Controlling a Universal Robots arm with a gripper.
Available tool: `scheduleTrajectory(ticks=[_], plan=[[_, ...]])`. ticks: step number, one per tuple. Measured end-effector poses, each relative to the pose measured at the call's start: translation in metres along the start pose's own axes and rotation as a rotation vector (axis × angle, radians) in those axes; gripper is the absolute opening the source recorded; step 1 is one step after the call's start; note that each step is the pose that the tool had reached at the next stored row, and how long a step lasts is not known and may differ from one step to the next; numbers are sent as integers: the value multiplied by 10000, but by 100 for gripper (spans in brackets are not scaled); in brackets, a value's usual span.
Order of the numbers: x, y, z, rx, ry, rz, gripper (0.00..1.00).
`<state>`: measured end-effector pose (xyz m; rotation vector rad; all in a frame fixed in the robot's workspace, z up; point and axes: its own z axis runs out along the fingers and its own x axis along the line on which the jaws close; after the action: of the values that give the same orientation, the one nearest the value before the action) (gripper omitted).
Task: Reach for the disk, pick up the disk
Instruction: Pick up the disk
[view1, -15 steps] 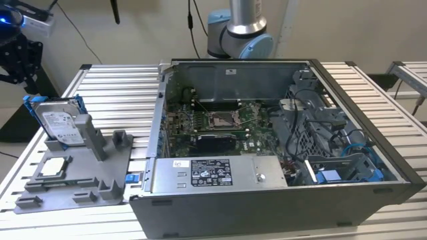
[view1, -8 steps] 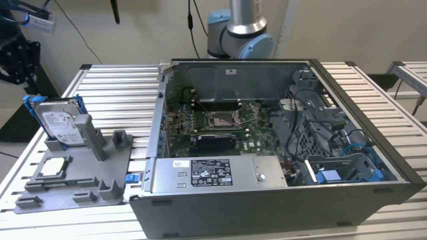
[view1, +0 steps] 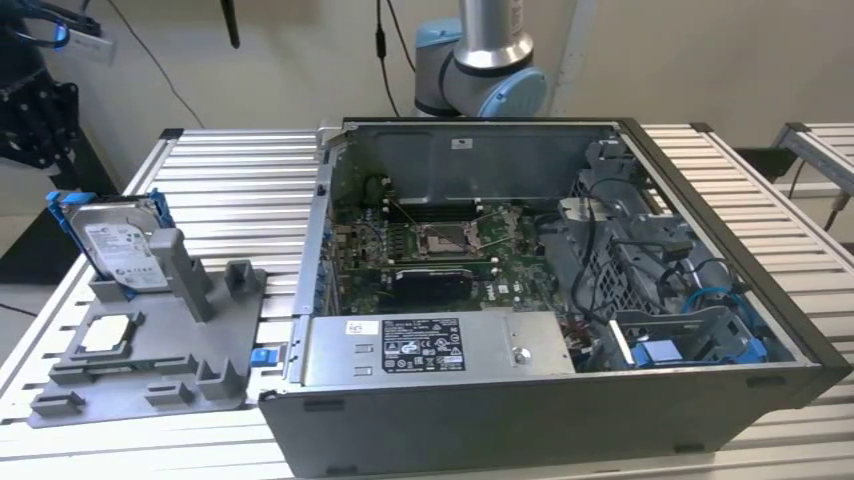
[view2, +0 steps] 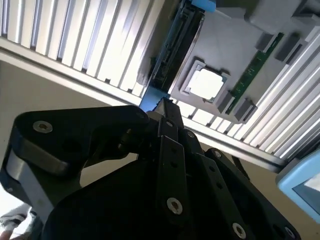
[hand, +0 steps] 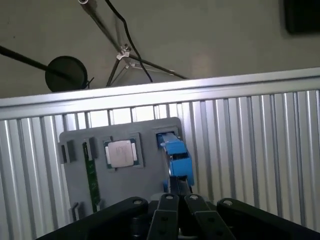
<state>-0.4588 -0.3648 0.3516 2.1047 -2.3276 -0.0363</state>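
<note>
Ribbed metal table (view1: 240, 180), pale wall (view1: 667, 60), grey floor (hand: 200, 40).

gripper (hand: 178, 207): black, close to disk | disk (hand: 175, 159): on edge in grey tray (hand: 147, 187), blue rail facing camera | chip (hand: 121, 152): flat in tray pocket, just beside disk | green board (hand: 91, 172): in tray slot, beside chip, away from disk | table (hand: 250, 150): ribbed metal, under tray | floor (hand: 225, 40): beyond table edge, round black base (hand: 65, 73) and cables (hand: 125, 35)

Robotics lab: opened computer case (view1: 534, 425) on slatted table (view1: 227, 170).
</note>
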Motion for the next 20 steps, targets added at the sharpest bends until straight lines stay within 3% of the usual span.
scheduleTrajectory(ticks=[4,10,11,16,20], plan=[[-1,-15,3,-5,2,-386,0],[-2,-16,3,-6,4,-408,0],[-2,-16,3,-6,4,-408,100],[-3,-17,13,-5,-3,-456,100],[-5,-17,67,29,-6,-726,100]])
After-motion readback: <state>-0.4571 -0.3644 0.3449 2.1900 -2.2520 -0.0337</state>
